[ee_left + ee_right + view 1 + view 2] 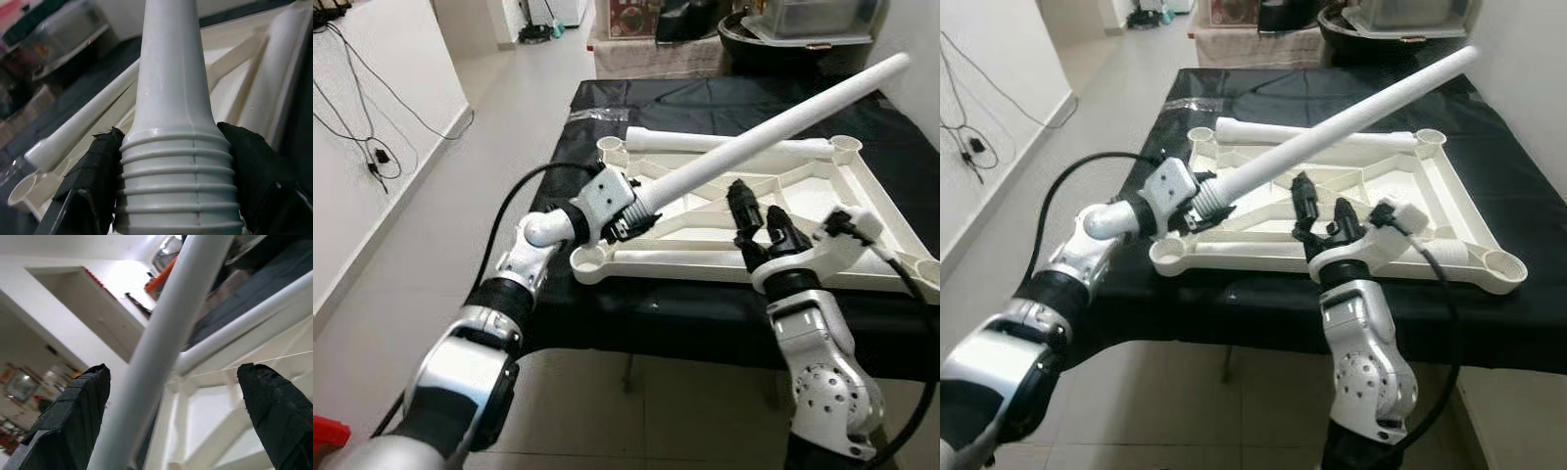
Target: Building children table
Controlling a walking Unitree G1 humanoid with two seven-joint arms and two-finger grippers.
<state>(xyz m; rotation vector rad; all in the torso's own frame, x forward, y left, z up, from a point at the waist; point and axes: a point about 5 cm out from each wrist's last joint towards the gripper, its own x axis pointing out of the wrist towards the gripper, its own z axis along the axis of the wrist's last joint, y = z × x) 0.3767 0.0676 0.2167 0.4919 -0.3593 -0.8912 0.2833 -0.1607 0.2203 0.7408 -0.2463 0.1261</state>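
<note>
Because the long white plastic leg (pixel 773 137) had yet to go into a corner socket, the left hand (pixel 625 217) clamped its ribbed end, holding it slanted above the upturned white plastic tabletop (pixel 862 206) on the black-covered desk (pixel 705 98). The right hand (pixel 759 220), fingers spread wide and empty, pointed forward beneath the leg, elbow bent low before the desk edge.
</note>
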